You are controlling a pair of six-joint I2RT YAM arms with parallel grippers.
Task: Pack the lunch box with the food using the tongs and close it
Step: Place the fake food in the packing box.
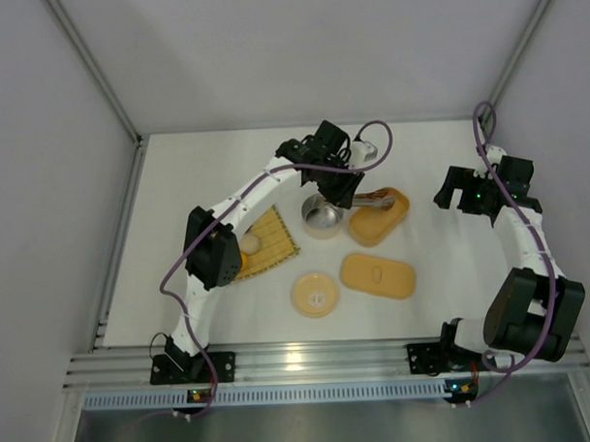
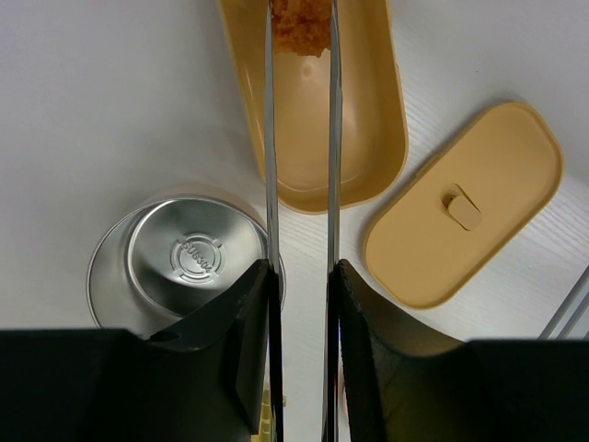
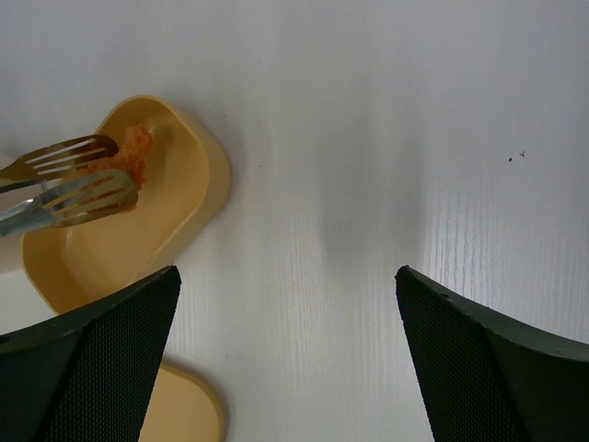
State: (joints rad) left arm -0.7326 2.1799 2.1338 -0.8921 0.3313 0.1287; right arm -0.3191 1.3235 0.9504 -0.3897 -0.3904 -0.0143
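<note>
One piece: orange-tan food [image 2: 299, 23] pinched in tongs [image 2: 270, 138] tips, at box [image 2: 373, 138] far end.
Box: bench [image 1: 206, 176] middle, long axis along tongs.
Left pincer [image 2: 302, 276]: part-closed on tongs, nearer.
Right pincer [image 3: 285, 304]: wide apart, empty.

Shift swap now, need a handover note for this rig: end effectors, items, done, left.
Left end effector: shut on the tongs, pinching an orange-tan piece over the open lunch box.
Right end effector: open, empty, above bare table.
Lid off, beside the box; white ball on the mat.
Done: no other food seen in the box.
Left: release piece, fetch the rest, fit lid.
</note>
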